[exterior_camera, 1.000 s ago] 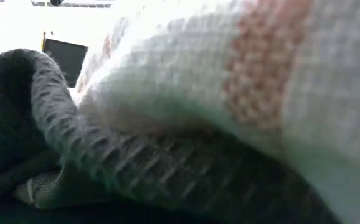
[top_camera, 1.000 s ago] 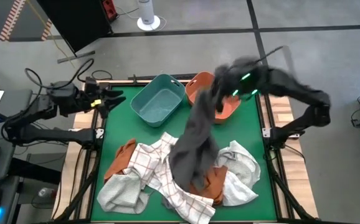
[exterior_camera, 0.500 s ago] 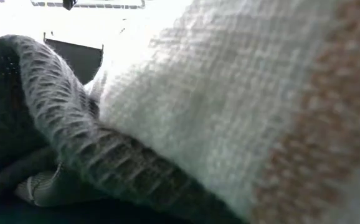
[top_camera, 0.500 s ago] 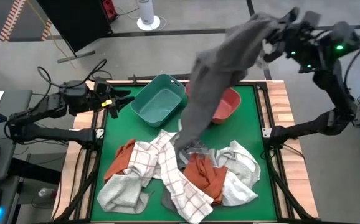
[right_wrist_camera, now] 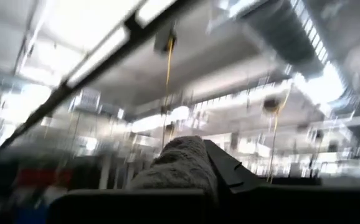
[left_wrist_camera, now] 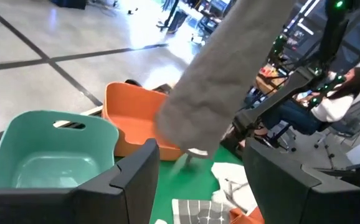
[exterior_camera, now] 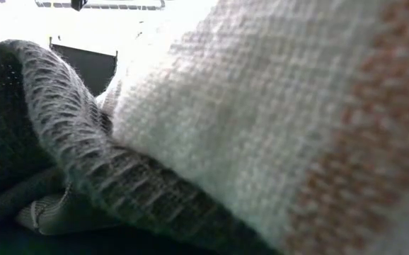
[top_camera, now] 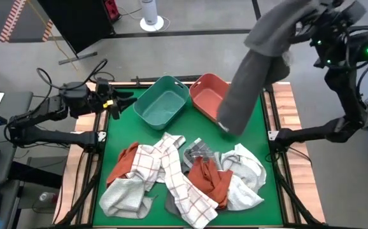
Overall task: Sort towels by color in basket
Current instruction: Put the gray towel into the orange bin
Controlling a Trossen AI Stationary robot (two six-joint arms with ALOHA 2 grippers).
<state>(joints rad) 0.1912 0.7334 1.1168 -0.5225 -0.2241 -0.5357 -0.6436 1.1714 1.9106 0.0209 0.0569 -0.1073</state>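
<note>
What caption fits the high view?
Right end effector lifts a grey towel above the orange basket; left end effector waits open.

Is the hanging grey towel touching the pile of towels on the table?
Apart. In the high view the grey towel hangs from the right hand; green table shows between its lower end and the pile.

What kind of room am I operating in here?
Probably a large lab or workshop: bare concrete floor, exposed ceiling ducting, and a person seated among equipment behind the table.
</note>
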